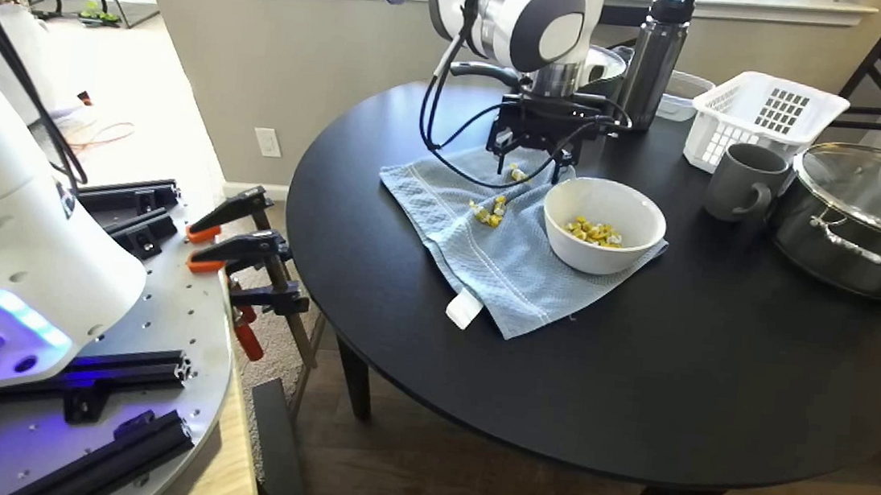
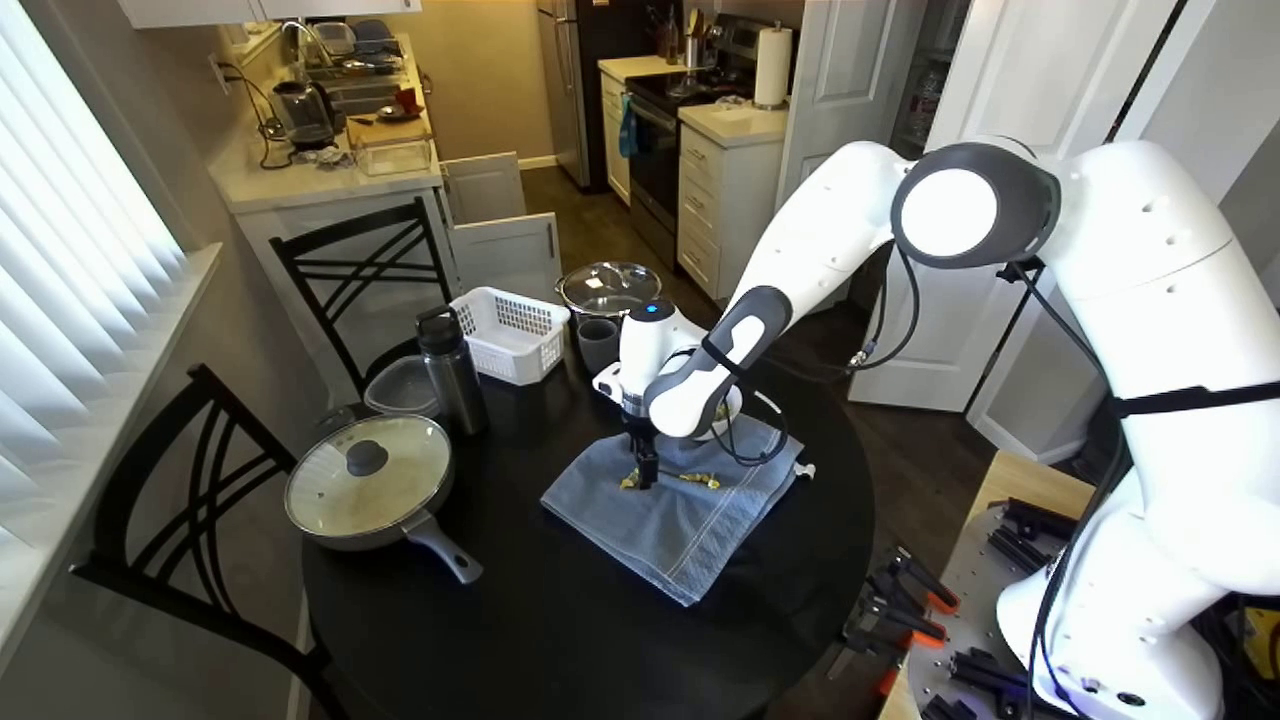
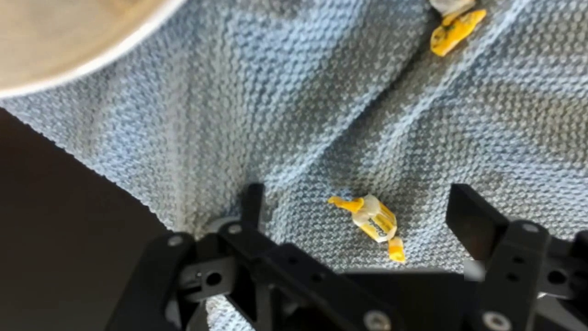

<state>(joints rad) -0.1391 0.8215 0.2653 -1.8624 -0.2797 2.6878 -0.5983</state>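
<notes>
My gripper [image 3: 357, 202] is open and empty, pointing down over a light blue towel [image 1: 518, 279]. A yellow and white wrapped candy [image 3: 374, 218] lies on the towel between the fingers, apart from both. More wrapped candies [image 1: 488, 210] lie nearby on the towel, and part of one shows at the top right of the wrist view [image 3: 455, 30]. A white bowl [image 1: 597, 256] holding several yellow candies [image 1: 594, 231] stands on the towel beside the gripper. Its rim shows in the wrist view [image 3: 138, 39]. In an exterior view the arm mostly hides the bowl and the gripper [image 2: 643, 482] is seen side-on.
On the round black table [image 1: 678, 384] stand a steel bottle [image 1: 653, 70], a white basket [image 1: 806, 101], a grey mug [image 1: 744, 184] and a lidded pot [image 1: 845, 238]. A lidded pan [image 2: 375, 475] and a clear container [image 2: 405, 385] stand near the bottle. Cables hang beside the gripper.
</notes>
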